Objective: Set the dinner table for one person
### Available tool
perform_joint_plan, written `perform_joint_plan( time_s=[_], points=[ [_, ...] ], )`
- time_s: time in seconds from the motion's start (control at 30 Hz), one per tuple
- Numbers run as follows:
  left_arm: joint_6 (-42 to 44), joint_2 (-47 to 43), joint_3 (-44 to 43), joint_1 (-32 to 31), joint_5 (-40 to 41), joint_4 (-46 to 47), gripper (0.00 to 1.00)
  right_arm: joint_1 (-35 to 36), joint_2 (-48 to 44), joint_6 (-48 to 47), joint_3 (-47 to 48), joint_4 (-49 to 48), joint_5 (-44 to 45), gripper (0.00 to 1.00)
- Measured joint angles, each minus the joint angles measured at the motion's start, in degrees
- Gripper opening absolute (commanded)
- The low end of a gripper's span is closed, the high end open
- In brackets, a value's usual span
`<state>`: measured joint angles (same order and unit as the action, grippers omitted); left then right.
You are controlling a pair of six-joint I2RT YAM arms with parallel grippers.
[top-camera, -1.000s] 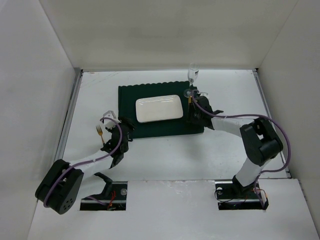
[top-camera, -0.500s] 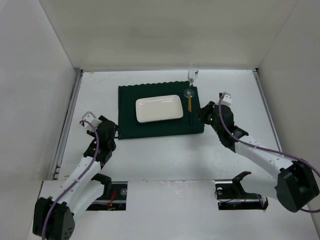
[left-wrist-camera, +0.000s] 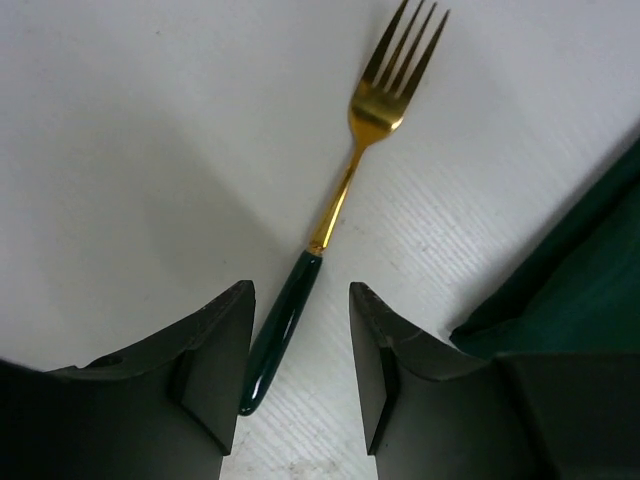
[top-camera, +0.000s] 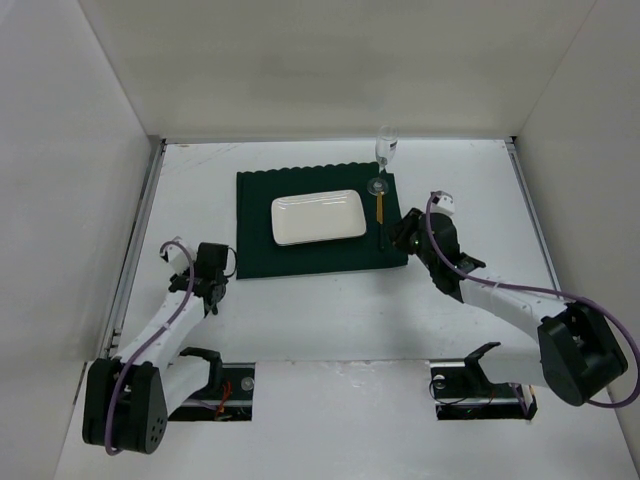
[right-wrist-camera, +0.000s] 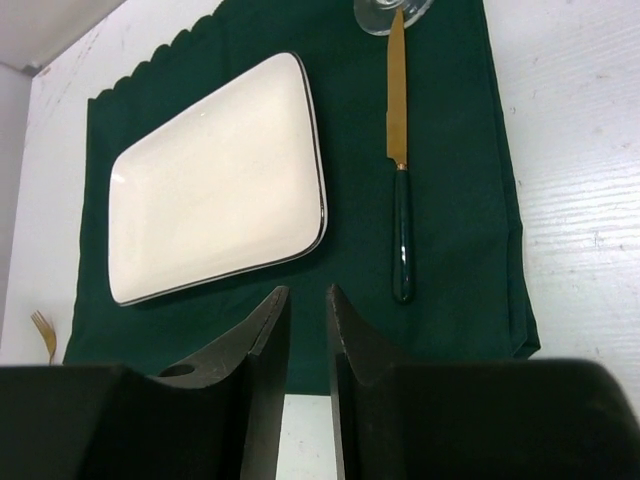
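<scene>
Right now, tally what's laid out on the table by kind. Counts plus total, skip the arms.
placemat: 1
plate: 1
knife: 1
fork: 1
wine glass: 1
Total: 5

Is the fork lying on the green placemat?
No, the fork lies on the bare white table, beside the placemat.

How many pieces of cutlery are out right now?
2: a knife on the placemat right of the plate, a fork on the table left of the placemat.
</scene>
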<state>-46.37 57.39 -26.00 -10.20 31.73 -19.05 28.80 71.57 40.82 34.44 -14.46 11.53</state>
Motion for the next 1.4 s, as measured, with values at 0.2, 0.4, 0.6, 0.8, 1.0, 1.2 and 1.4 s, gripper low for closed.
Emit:
perform_joint_plan(
  time_s=[0.2, 0.4, 0.6, 0.8, 1.0, 1.2, 1.4],
  points=[
    [-0.26, -0.5, 0.02, 2.86, -2.08, -2.1, 0.36, 0.0, 0.0, -0.02, 0.0, -0.39, -0.15, 0.32],
    [-0.55, 1.11, 0.61, 5.16, -5.7, -0.98, 0.35, -0.31, -0.02, -0.02, 0.0, -0.66, -0.15, 0.33],
    [-0.46, 3.69, 1.46, 5.16, -7.69, 1.14, 0.24, -0.31, -0.02, -0.04, 0.0, -0.66, -0.15, 0.34],
    [-0.26, 3.08, 2.16, 6.03, -8.44, 3.41, 0.05, -0.33, -0.04, -0.07, 0.0, -0.66, -0.15, 0.34],
    [0.26, -4.24, 3.3, 6.12, -8.0, 3.52, 0.03, -0.98, -1.05, -0.07, -0.17, -0.66, -0.11, 0.34],
    [6.6, 0.02, -6.38, -3.37, -5.42, 4.17, 0.04, -1.03, -0.76, -0.07, -0.2, -0.83, -0.09, 0.34],
    [17.77, 15.78, -20.13, -14.43, -4.66, 10.34, 0.05, -1.03, -0.17, -0.09, -0.2, -1.07, -0.09, 0.34]
  ],
)
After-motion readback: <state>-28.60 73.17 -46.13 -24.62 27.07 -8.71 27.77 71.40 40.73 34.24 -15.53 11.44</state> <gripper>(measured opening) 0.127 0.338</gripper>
